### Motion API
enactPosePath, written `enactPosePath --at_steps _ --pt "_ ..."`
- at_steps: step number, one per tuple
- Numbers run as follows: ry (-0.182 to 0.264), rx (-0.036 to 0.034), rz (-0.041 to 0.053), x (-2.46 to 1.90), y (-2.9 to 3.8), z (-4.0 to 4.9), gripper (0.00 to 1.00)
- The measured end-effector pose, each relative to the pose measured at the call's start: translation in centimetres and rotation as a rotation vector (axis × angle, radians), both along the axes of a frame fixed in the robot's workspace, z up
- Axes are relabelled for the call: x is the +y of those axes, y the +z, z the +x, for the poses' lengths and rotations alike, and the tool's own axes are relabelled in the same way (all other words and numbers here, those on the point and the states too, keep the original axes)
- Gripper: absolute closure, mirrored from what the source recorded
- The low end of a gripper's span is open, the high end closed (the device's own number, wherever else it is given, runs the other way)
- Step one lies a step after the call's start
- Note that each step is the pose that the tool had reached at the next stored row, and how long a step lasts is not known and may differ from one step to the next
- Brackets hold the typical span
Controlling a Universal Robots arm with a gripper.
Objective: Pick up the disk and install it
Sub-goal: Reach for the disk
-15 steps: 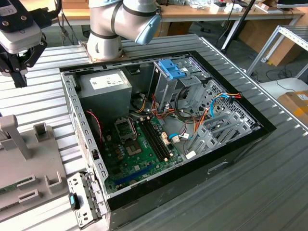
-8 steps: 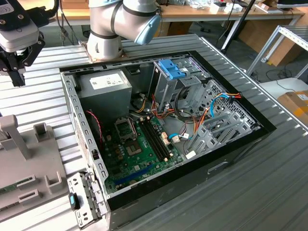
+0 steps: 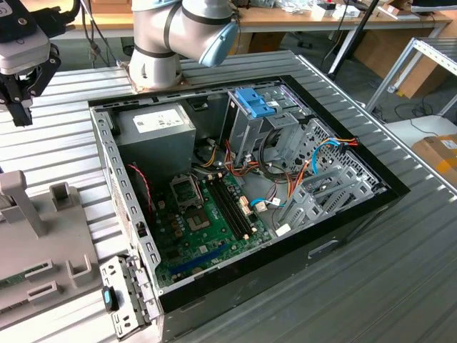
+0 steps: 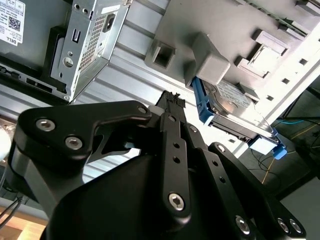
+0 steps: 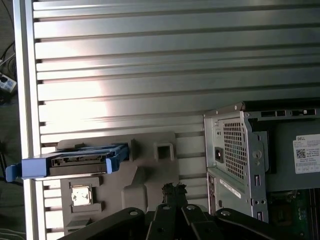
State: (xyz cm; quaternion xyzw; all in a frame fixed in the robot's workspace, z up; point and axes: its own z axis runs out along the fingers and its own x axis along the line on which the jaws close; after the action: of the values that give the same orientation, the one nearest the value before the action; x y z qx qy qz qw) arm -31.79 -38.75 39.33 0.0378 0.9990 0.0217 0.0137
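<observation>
Beside the open computer case [image 3: 335, 239], on the ribbed metal table [image 3: 400, 286], stands the grey holding fixture [image 5: 150, 170] that carries the disk [image 5: 75, 161]. The disk is a metal hard drive in a light blue carrier bracket. It is seated on edge in a slot of the fixture, its labelled face visible in the second wrist view [image 4: 231, 102]. My gripper [image 5: 173, 188] hangs above the fixture with its fingers closed tip to tip on nothing, as both wrist views show [image 4: 172, 98]. In the exterior view it appears at the exterior view's left [image 3: 20, 114], clear of the case. The governing relation is that the disk lies off to one side of my fingertips, on the side of the fixture away from the case, near but apart from them. Its long axis runs parallel to the table's ribs, and the carrier's blue tab end points towards the table's edge. As I judge it, the disk is not yet picked up, and my closed fingers are not lined up over its upper edge.
</observation>
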Motion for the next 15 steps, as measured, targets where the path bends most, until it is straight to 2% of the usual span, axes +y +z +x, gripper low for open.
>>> enactPosePath --at_steps 10,15 --pt "0.0 0.0 0.0 0.03 0.0 -0.02 0.89" --pt "0.0 0.0 0.0 0.14 0.0 -0.51 0.89"
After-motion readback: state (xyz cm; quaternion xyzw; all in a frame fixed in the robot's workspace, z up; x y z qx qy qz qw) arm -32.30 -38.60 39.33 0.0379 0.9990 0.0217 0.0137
